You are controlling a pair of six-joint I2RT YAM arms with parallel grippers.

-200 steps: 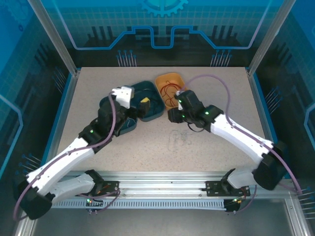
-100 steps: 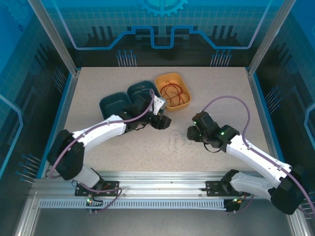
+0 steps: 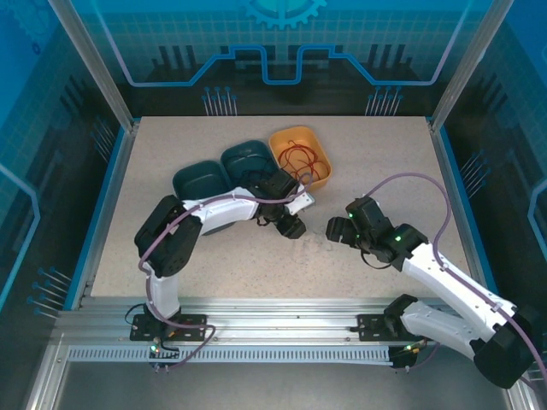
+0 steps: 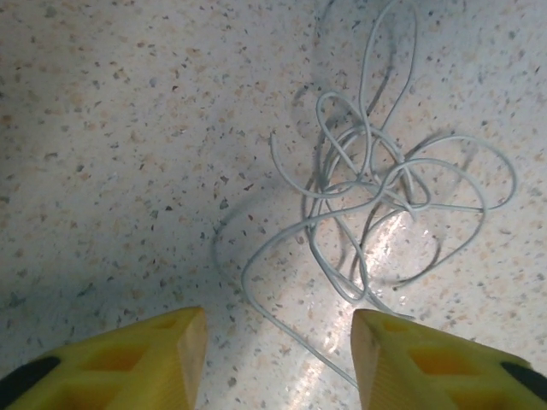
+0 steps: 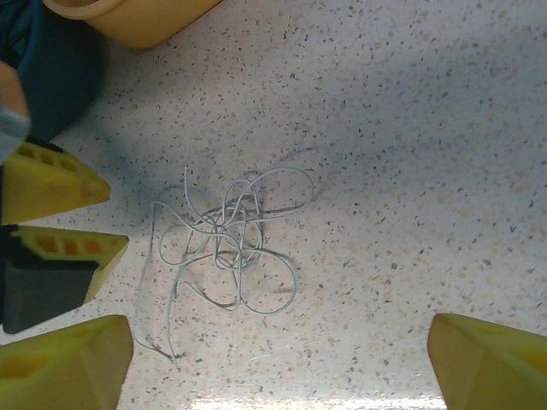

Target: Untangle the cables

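My left arm has swung farther right across the speckled worktop (image 3: 385, 162) in the last half second, bringing the left gripper (image 4: 278, 329) away from the two dark teal trays (image 3: 201, 179) and close to the tangle, while the right gripper (image 5: 273, 342) has barely shifted. The whitish cable (image 5: 226, 231) lies loose on the bare worktop in a small knot of overlapping loops, between the two grippers and just in front of both. On my left wrist camera the yellow fingers stand about half open with nothing between them; one strand trails toward the right-hand finger, though I cannot tell whether it touches. On the right wrist camera that gripper's fingers are spread wide and empty, with the tangle ahead of them and the left gripper's fingertips just beside its loops. The red cable (image 3: 301, 156) sits coiled in the orange tray (image 3: 280, 139) at the back, apart from the whitish one and next to the teal trays.
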